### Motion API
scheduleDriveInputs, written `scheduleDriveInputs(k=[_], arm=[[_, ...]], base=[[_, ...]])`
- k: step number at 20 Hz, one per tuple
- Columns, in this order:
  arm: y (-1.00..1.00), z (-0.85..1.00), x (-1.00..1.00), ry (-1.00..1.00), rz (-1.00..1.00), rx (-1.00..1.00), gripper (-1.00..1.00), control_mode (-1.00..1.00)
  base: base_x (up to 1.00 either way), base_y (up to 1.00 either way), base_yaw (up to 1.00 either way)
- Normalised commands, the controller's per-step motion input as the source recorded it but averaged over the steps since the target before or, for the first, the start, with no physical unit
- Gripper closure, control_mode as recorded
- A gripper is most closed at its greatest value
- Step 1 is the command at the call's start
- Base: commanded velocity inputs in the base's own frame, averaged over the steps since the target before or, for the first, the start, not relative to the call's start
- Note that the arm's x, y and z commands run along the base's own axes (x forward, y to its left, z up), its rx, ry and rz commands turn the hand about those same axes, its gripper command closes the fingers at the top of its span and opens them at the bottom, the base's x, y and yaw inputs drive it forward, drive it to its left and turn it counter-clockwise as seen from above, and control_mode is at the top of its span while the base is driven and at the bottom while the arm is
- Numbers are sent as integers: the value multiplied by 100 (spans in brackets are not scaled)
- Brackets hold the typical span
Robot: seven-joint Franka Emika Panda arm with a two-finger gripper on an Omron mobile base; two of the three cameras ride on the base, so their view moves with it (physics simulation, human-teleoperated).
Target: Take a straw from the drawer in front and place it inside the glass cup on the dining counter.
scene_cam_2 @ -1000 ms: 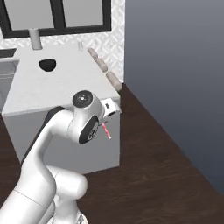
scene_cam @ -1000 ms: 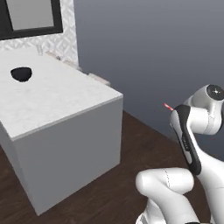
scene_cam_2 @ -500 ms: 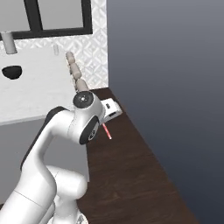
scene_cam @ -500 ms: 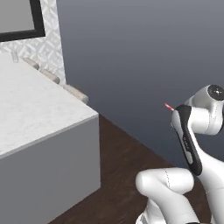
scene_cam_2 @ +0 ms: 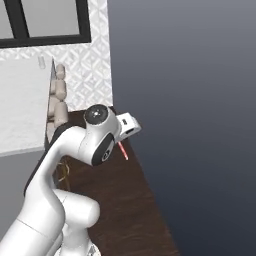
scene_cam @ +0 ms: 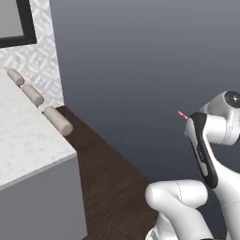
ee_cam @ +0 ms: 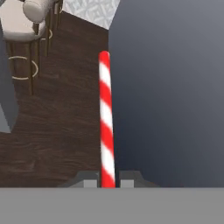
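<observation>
My gripper (ee_cam: 108, 180) is shut on the straw (ee_cam: 105, 118), a thin red-and-white striped stick that points away from the hand over the dark wood floor. The straw's tip (scene_cam: 182, 114) pokes out past the raised arm in the left base view. In the right base view the straw (scene_cam_2: 123, 151) hangs below the hand. The dining counter (scene_cam: 23, 140) lies at the left, and its white marble top (scene_cam_2: 20, 110) also shows from the right base. A small clear tumbler, seemingly the glass cup (scene_cam_2: 41, 61), stands near the counter's far edge. The drawer is out of view.
Beige round stools (scene_cam: 58, 121) line the counter's side (scene_cam_2: 60, 105) and one shows in the hand view (ee_cam: 26, 17). A plain dark grey wall (scene_cam_2: 190, 100) runs along the right. A patterned tile wall with a black-framed window (scene_cam_2: 45, 35) stands beyond the counter.
Both base views have swung, so the counter has slid to the left and the dark bowl has left the picture. The arm keeps its pose with the straw still held.
</observation>
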Motion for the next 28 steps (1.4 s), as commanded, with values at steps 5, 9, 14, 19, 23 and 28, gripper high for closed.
scheduleDriveInputs(k=[5, 9, 14, 19, 23, 28], arm=[[0, 0, 0, 0, 0, 0, 100, 100], [0, 0, 0, 0, 0, 0, 100, 100], [0, 0, 0, 0, 0, 0, 100, 100], [0, 0, 0, 0, 0, 0, 100, 100], [0, 0, 0, 0, 0, 0, 100, 100], [0, 0, 0, 0, 0, 0, 100, 100]], base=[[100, -48, 29], [100, -38, 44], [100, -38, 47], [100, -41, 46], [100, -41, 46], [100, -44, 45]])
